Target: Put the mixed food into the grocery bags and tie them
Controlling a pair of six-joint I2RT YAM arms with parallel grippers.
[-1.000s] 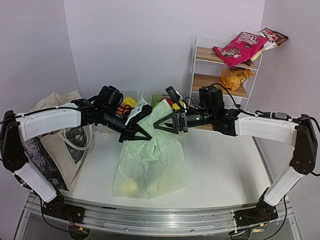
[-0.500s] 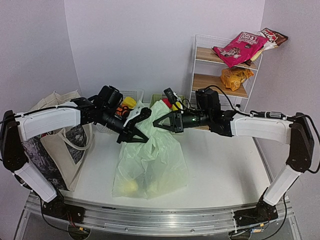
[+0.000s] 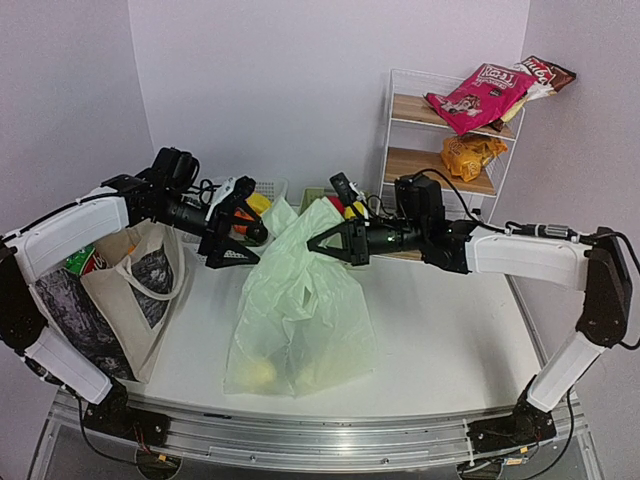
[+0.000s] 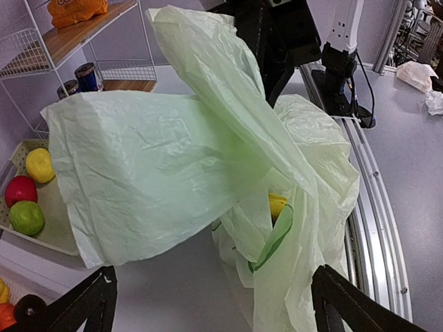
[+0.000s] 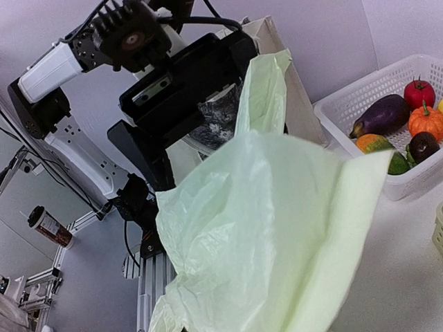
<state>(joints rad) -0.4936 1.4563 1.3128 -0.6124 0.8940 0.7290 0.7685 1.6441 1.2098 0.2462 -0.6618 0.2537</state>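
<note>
**A:** Plastic bag (image 3: 300,320): where does it sit?

**B:** In the middle of the white table (image 3: 450,330), towards the front edge. It is thin pale-green film, crumpled and half see-through. A yellow fruit piece (image 3: 262,375) shows through a bottom corner. The base slumps on the tabletop and the top is drawn up into two pointed flaps.

**A:** Who has hold of it?

**B:** The right gripper (image 3: 312,244). Its jaws are closed tight on the film of the right-hand flap. That arm's white forearm reaches in almost level from the right, above the table, with the black wrist pointing left.

**A:** And the left?

**B:** The left gripper (image 4: 214,277) grips nothing. Its black fingers (image 4: 86,308) stand wide apart. In the left wrist view the other flap spreads loose ahead of them, not pinched. The arm rises from the left with its elbow bent and its wrist above the mouth of the canvas tote (image 3: 120,300). The gripper is aimed right and slightly down at the bag.

**A:** The tote?

**B:** Beige cloth, soft-sided, at the table's left side, with a dark printed panel and a looped handle.

**A:** Farther back?

**B:** A white slotted basket (image 5: 415,180) of vegetables, then a white wire rack (image 3: 415,160) with wooden shelves. An orange snack packet (image 3: 470,155) lies on the lower shelf and a glossy pink packet (image 3: 478,95) on top.
</note>
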